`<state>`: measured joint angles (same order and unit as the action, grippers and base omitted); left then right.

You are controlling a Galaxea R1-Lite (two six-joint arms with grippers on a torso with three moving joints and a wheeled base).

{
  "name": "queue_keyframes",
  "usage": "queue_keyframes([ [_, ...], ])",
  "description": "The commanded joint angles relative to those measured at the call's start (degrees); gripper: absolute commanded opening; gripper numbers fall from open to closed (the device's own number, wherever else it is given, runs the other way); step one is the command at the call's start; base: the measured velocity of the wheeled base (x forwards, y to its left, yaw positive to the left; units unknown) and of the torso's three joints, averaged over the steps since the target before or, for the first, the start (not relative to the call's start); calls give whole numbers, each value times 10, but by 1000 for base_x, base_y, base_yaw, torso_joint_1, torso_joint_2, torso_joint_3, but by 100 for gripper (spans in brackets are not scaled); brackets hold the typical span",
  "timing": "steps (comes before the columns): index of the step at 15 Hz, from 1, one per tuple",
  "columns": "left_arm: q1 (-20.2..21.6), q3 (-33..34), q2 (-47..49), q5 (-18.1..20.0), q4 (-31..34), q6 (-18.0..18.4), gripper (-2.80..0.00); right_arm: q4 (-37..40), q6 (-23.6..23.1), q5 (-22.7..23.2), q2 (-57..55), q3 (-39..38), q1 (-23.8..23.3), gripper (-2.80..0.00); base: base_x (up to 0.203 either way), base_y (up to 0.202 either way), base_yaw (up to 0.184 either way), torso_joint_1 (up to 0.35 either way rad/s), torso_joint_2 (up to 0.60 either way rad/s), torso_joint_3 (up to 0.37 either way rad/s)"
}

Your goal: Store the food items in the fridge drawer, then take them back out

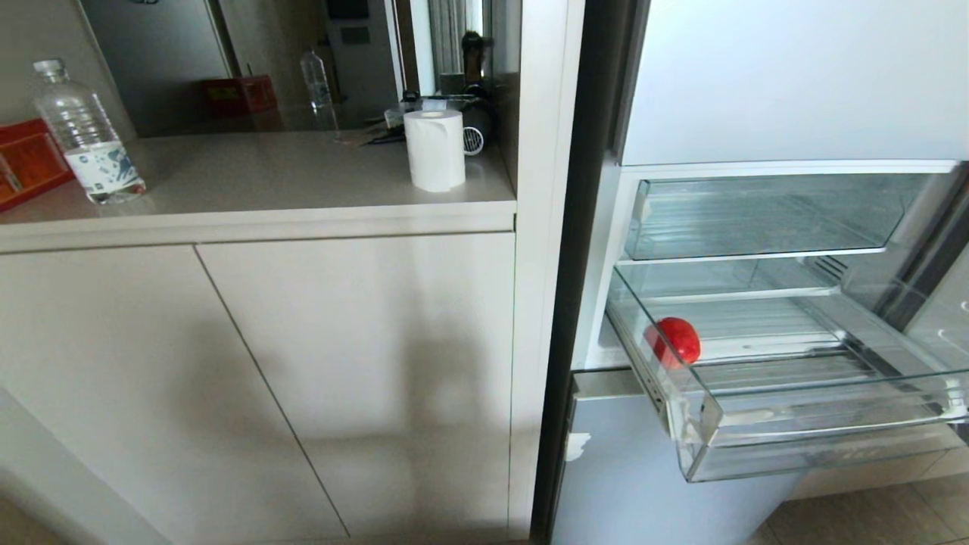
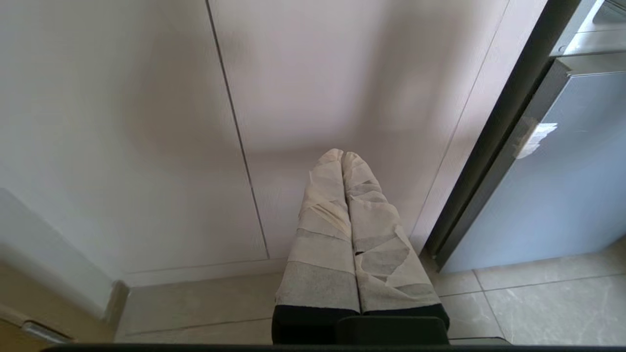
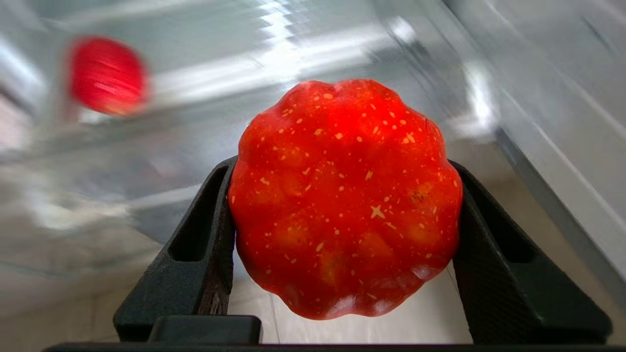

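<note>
Carrying a second red fruit toward the open fridge drawer

Left end effector hangs shut and idle by the cabinet; one red apple lies in the clear fridge drawer; right end effector clamps a lobed red fruit, likely next in.

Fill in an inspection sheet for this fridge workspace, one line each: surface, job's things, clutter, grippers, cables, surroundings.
Surface: beige countertop beside the fridge; tiled floor below.
Job's things: fridge drawer pulled out, clear plastic; one small red fruit lies inside at its left end. A second red lobed fruit with pale specks is clamped in the right gripper.
Clutter: water bottle, paper roll, red box on the countertop.
Grippers: right gripper shut on the lobed fruit, outside the head view; left gripper shut, tape-wrapped, empty, facing the cabinet doors.
Cables: nothing seen.
Surroundings: silver-blue lower fridge door; upper clear bin.
</note>
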<state>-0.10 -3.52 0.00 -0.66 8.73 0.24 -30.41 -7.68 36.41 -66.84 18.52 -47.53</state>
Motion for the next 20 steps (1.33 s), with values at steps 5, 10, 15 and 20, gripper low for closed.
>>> queue_keyframes([
  [5,0,0,-1,0,1,0,-280,126,17,-95,-107,200,194,-280,0,0,0,0,0,0],
  [10,0,0,-1,0,1,0,-280,145,46,-180,-258,296,303,-280,0,0,0,0,0,0],
  [15,0,0,-1,0,1,0,-280,145,92,-198,-378,415,369,-280,0,0,0,0,0,0],
  [20,0,0,-1,0,1,0,-280,145,94,-216,-466,476,399,-280,0,0,0,0,0,0],
])
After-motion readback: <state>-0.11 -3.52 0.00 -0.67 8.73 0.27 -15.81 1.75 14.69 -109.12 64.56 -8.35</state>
